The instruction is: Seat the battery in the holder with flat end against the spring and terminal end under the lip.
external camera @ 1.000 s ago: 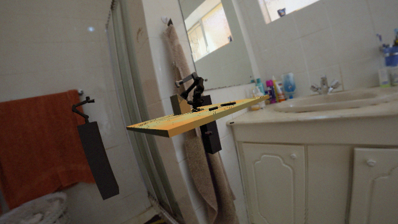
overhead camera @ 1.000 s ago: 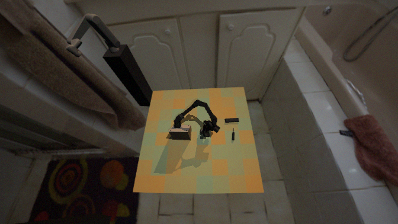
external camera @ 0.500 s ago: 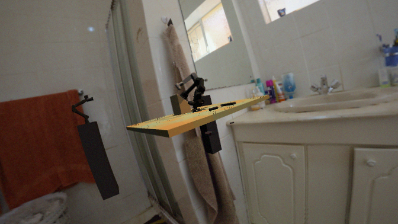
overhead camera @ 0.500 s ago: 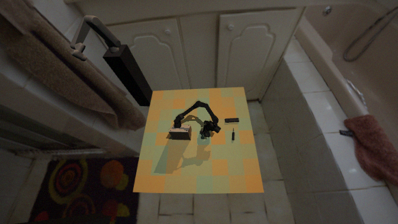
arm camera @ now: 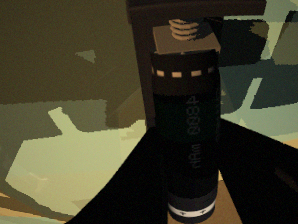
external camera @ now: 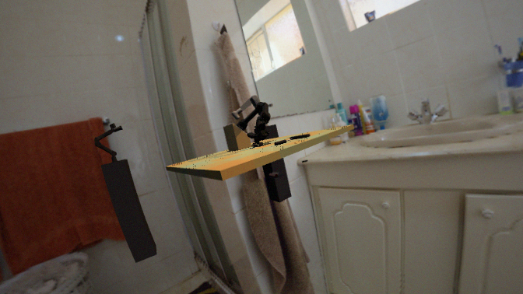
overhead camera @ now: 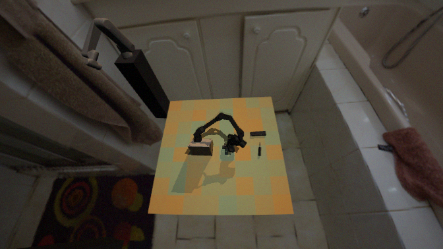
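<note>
Battery [arm camera: 184,145], a dark, smooth cylinder with a pale band at its near end, sits clenched in the hand [arm camera: 180,183], its long axis running straight ahead toward the holder [arm camera: 185,38]. Directly beyond its far end, a coiled metal spring [arm camera: 184,28] tops the boxy holder, the two nearly touching. To the hand's right on the checkered table [overhead camera: 264,184] lie two small dark objects.

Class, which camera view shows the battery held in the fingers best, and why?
The wrist view: the battery fills the frame, its printed label and end bands readable, a spring just beyond its far end. In the top view the gripper hides it; in the exterior view it is too small to make out.
</note>
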